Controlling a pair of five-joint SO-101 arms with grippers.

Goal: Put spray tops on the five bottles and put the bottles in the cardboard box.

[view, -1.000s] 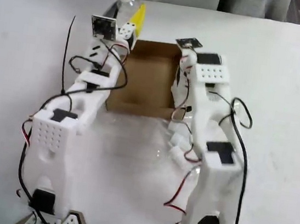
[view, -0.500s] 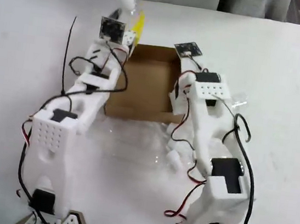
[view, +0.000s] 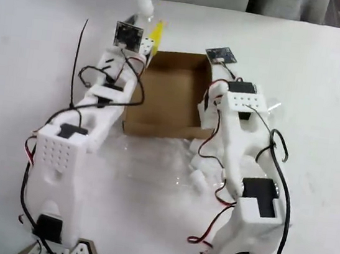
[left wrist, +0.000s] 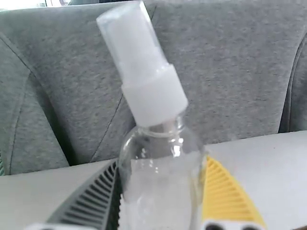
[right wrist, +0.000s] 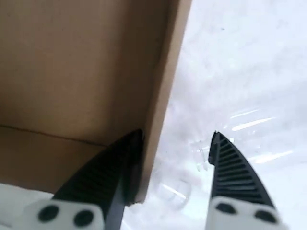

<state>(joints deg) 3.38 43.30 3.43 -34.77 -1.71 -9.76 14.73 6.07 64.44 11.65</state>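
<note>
Bright, even light washes out the table [view: 329,60]

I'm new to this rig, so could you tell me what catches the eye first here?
The left claw holds a clear bottle with a white spray top near the far edge of the table, beyond the box. The right claw stands open astride the box's side wall, one finger inside and one outside.
</note>
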